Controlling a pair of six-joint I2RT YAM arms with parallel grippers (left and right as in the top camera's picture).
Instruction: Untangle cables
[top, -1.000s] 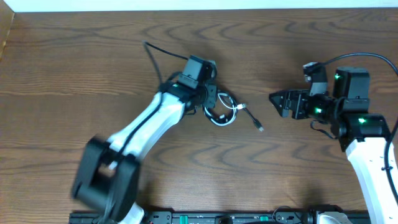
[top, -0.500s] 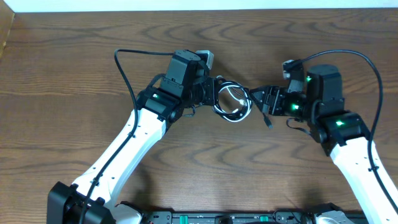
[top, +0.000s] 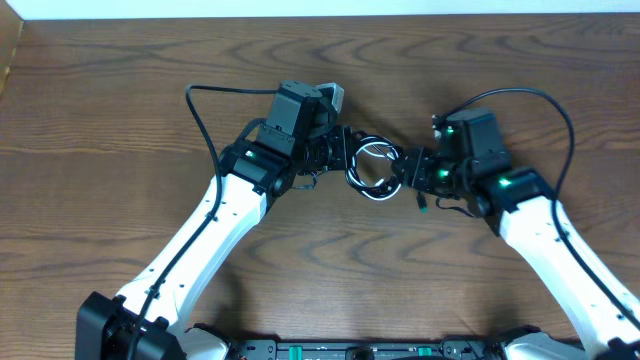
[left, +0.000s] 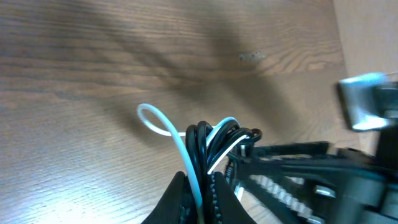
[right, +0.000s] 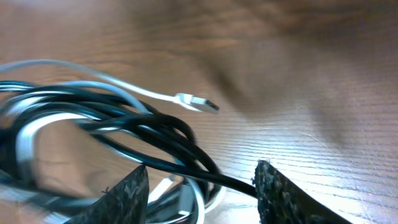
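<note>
Your left gripper (left: 200, 198) is clenched on the tangle (top: 374, 168) of 2 cords, the thin white charging cable (left: 186, 155) and the thin black charging cable (right: 168, 127). It holds the tangle at centre of the overhead frame, seemingly a bit off the brown wooden table (top: 120, 90).

Change vs 1 s ago: the right gripper (right: 200, 186) came in from the right side and its jaws narrowed. They are not closed yet; 1 black strand passes btw them, touching neither pad. The white plug end (right: 198, 103) sticks out free, upper centre of right wrist view.

I think this is approach done, and next is to grip the tangle & take it over as the left gripper lets go.
</note>
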